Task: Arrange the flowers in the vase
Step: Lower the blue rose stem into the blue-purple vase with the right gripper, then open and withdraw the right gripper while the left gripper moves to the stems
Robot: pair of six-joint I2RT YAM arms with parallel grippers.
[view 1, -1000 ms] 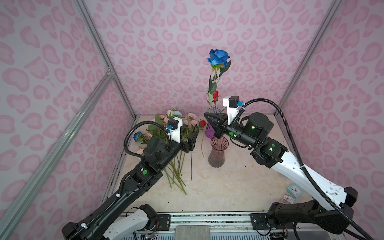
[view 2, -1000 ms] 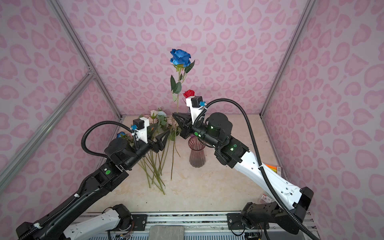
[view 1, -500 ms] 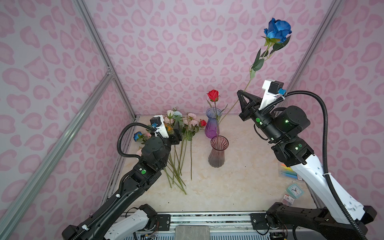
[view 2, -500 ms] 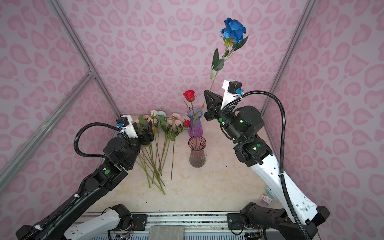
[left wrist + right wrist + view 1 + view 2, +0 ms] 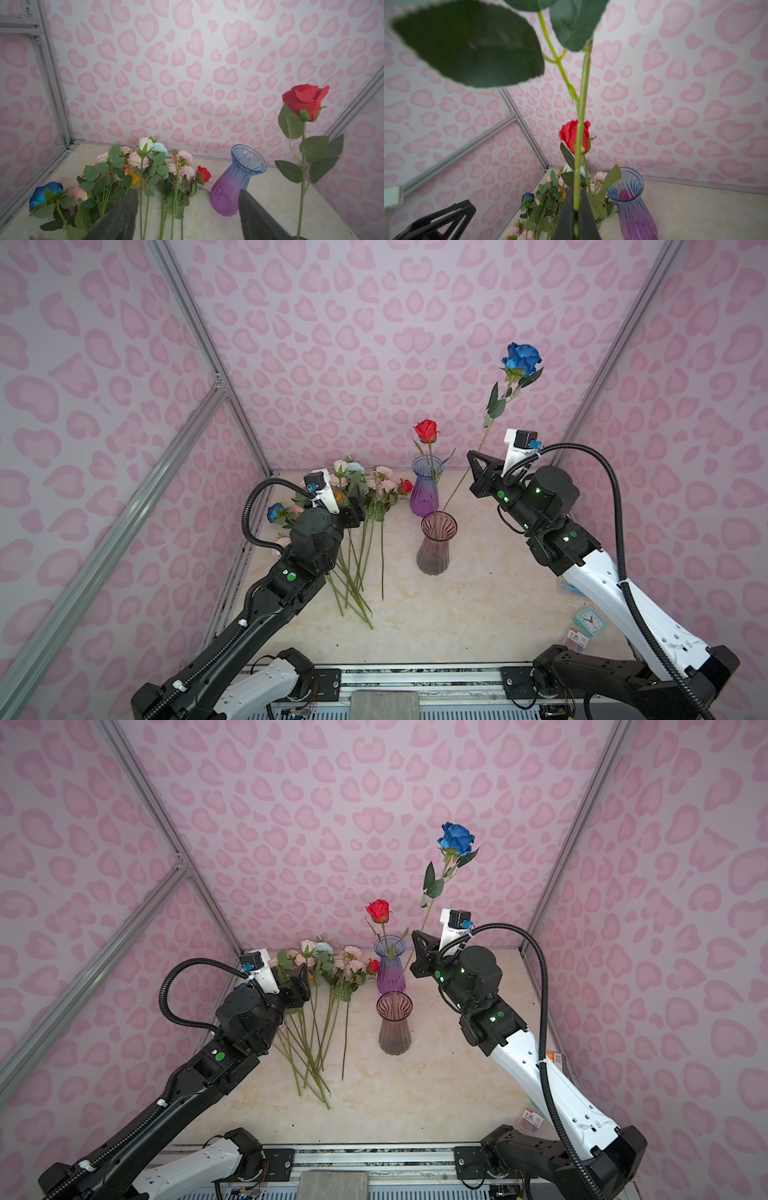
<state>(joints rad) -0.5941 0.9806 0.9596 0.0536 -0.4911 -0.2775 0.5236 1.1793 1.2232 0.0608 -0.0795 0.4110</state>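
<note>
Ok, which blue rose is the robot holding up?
The raised blue rose, its stem pinched in the shut right gripper. The other blue rose lies on the table with the loose flowers.

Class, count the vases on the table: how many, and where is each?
2. A blue-to-purple vase stands near the back wall; a dark pink ribbed vase stands in front of it, holding the red rose. None seems hidden.

light: bright, soft, even; no glare | shadows: faint, soft-edged on cream marbled tabletop [image 5: 478,614] around ribbed smoky-pink glass vase [image 5: 433,556] | both top views: sharp; corners darken | right wrist: broad dark green leaf [image 5: 471,45] of blue fabric rose [image 5: 583,83] beyond black right gripper [image 5: 576,202] blurred; gripper soft too | left wrist: black left gripper [image 5: 188,204] fingers [image 5: 122,216] blurred; pink heart-patterned wall [image 5: 187,83] beyond sharp
</note>
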